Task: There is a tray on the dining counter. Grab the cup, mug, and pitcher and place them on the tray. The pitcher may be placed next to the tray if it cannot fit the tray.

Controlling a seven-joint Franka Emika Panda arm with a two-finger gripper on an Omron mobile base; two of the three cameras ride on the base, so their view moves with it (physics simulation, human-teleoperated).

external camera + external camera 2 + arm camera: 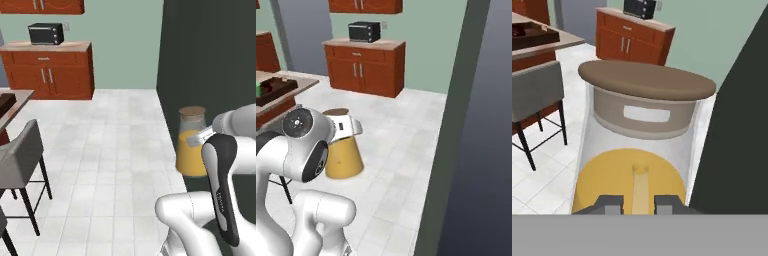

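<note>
Pitcher is off the floor, in the gripper, jaws pinched narrow on its handle, well away from the dining counter w/ tray. Glass + liquid: prob heavy, slick, breakable; handle grip OK, keep upright.

Dark wall close on right, open floor left, stool nr counter.

No legible text or labels anywhere.
</note>
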